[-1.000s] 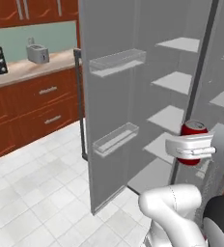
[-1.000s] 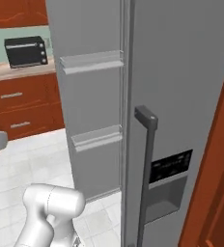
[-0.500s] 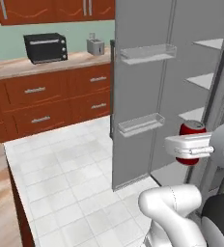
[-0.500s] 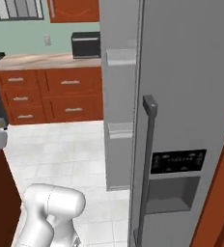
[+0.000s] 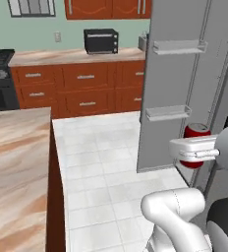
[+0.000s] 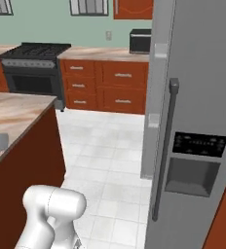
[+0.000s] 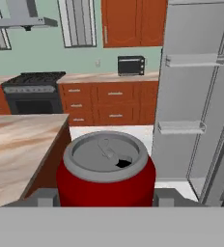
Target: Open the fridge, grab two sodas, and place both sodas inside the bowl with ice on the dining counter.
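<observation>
Reddish-brown cabinets (image 5: 86,88) and a black stove (image 6: 32,68) line the far wall behind our white tiled floor (image 5: 106,167), with the marbled dining worktop (image 5: 15,172) at left and the fridge (image 6: 202,121) at right, its left door (image 5: 177,83) swung open. We hold our arm folded low with the forearm level, and the tool (image 5: 194,150) is clamped from both sides on one red soda can (image 7: 106,176) in the air before the open door. The can stands upright, long axis vertical, silver top up.
</observation>
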Tool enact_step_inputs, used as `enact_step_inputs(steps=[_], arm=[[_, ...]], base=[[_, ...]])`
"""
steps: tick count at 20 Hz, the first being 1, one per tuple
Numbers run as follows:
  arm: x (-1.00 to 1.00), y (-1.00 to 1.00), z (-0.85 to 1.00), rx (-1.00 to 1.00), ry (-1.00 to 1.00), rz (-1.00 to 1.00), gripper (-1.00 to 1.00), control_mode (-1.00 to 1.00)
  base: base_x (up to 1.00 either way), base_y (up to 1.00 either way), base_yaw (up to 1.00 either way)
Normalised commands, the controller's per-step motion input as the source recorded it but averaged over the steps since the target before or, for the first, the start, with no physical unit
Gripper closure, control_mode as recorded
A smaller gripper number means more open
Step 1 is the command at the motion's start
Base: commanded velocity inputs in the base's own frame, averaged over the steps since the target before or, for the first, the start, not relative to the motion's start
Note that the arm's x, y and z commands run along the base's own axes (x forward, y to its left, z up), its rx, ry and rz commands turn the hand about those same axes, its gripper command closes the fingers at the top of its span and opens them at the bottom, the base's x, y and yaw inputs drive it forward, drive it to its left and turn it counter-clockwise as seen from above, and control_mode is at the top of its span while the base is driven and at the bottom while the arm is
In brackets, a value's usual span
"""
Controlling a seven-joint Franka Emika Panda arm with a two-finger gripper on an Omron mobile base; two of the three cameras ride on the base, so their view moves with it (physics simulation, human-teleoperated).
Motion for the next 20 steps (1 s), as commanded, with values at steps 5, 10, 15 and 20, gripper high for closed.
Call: enact_step_inputs(steps=[5,10,15,20], arm=[[0.0,0.0,0.0,0.0,0.0,0.0,1.0,1.0],[0.0,0.0,0.0,0.0,0.0,0.0,1.0,1.0],[0.0,0.0,0.0,0.0,0.0,0.0,1.0,1.0],[0.0,0.0,0.0,0.0,0.0,0.0,1.0,1.0]], base=[[-0.98,0.17,0.42],[-0.93,0.6,0.33],[-0.84,0.81,0.27],[-0.93,0.83,0.23]])
